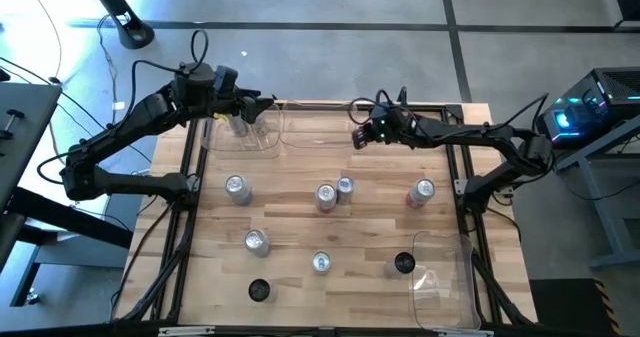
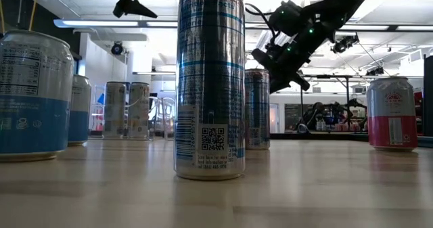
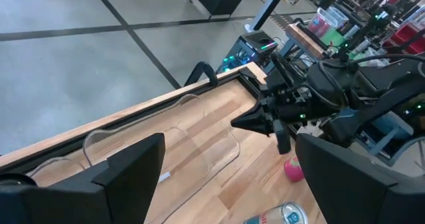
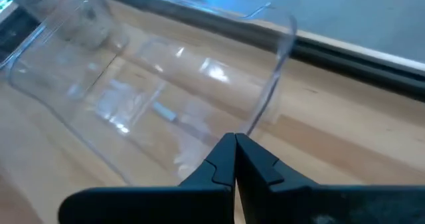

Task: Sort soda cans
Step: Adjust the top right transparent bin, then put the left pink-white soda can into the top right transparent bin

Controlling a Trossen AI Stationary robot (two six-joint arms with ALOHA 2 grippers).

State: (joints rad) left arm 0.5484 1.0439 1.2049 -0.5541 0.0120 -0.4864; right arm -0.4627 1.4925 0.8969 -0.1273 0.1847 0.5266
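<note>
Several soda cans stand upright on the wooden table: silver ones [image 1: 236, 187], [image 1: 326, 195], [image 1: 345, 186], [image 1: 257, 241], [image 1: 321, 263], a silver and pink one [image 1: 422, 191], and two black-topped ones [image 1: 403, 264], [image 1: 259, 290]. One more can [image 1: 238, 125] shows inside the far clear bin [image 1: 262, 142]. My left gripper [image 1: 262, 102] hangs open above that bin's far side. My right gripper [image 1: 358, 137] is shut on the rim of another clear bin beside that one. In the low view the nearest can [image 2: 210, 82] fills the middle.
A third clear bin [image 1: 445, 277] sits at the table's near right corner. Black frame rails [image 1: 185, 217] run along the table's left and right sides. Open wood lies between the far bin and the middle row of cans.
</note>
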